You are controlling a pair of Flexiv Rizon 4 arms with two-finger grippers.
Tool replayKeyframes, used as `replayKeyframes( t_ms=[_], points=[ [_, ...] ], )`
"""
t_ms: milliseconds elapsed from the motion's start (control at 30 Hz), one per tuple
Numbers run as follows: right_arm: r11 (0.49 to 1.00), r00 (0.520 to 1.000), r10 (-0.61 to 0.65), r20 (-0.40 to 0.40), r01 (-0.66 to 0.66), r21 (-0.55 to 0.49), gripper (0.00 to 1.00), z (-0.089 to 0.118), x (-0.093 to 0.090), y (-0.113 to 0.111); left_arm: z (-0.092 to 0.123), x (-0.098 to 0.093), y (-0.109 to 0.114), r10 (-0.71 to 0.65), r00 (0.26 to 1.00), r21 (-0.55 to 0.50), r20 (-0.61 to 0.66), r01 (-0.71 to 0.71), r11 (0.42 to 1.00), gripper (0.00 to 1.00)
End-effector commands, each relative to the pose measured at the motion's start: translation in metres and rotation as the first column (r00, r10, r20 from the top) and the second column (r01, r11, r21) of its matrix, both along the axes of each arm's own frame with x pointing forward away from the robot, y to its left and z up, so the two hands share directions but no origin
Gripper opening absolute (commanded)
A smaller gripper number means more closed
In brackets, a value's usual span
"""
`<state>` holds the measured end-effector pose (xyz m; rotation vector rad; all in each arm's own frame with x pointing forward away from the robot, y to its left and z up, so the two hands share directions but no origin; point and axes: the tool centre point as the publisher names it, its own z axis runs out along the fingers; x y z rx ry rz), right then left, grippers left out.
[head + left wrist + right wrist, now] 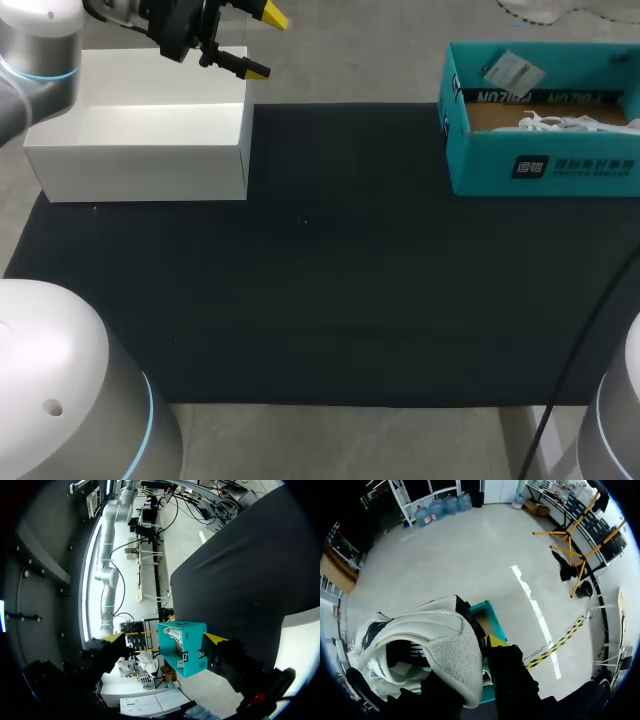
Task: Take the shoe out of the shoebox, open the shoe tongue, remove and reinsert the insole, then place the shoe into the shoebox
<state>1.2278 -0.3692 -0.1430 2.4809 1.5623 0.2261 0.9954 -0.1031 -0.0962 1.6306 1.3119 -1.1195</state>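
Cardboard box point(140, 175), plain white and open-topped, sits at the left. The left gripper point(262, 42) hangs over its far edge, fingers spread wide and empty. Rightward, the right gripper point(477, 677) clasps the white black-trimmed sneaker point(420, 645) above the open teal cardboard shoebox point(540, 165). The return to the box seems under way. The next move is probably to lower it into the shoebox and let go.

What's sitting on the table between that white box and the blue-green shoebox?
Nothing. Between the white box and the teal shoebox there is only bare black mat, as the head view shows.
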Motion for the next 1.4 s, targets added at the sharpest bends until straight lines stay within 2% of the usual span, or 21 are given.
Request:
replayKeyframes(
  t_ms=[33, 467, 767, 933, 1100, 1300, 1400],
  points=[
    [0.977, 0.966, -0.045, -0.254, 0.096, 0.193, 0.00, -0.006, 0.007, 0.003, 0.000, 0.001, 0.000, -0.002, 1.000, 0.002, 0.001, 0.002, 1.000, 1.00],
    [0.989, 0.945, 0.011, -0.327, 0.038, 0.143, 0.00, -0.029, -0.007, 0.015, 0.000, 0.001, 0.000, -0.002, 1.000, 0.002, 0.001, 0.002, 1.000, 1.00],
    [0.991, 0.924, -0.010, -0.382, 0.062, 0.123, 0.00, -0.081, -0.026, 0.021, 0.000, 0.001, 0.000, -0.002, 1.000, 0.002, 0.001, 0.002, 1.000, 1.00],
    [0.984, 0.933, -0.061, -0.354, 0.116, 0.137, 0.00, -0.109, -0.028, 0.018, 0.000, 0.001, 0.000, -0.002, 1.000, 0.002, 0.001, 0.002, 1.000, 1.00],
    [0.987, 0.940, -0.066, -0.336, 0.111, 0.115, 0.00, -0.135, -0.025, 0.013, 0.000, 0.001, 0.000, -0.002, 1.000, 0.002, 0.001, 0.002, 1.000, 1.00],
    [0.992, 0.940, -0.063, -0.335, 0.097, 0.083, 0.00, -0.158, -0.024, 0.007, 0.000, 0.001, 0.000, -0.002, 1.000, 0.002, 0.001, 0.002, 1.000, 1.00],
    [0.992, 0.944, -0.063, -0.325, 0.096, 0.085, 0.00, -0.161, -0.025, 0.007, 0.000, 0.001, 0.000, -0.002, 1.000, 0.002, 0.001, 0.002, 1.000, 1.00]
  ],
)
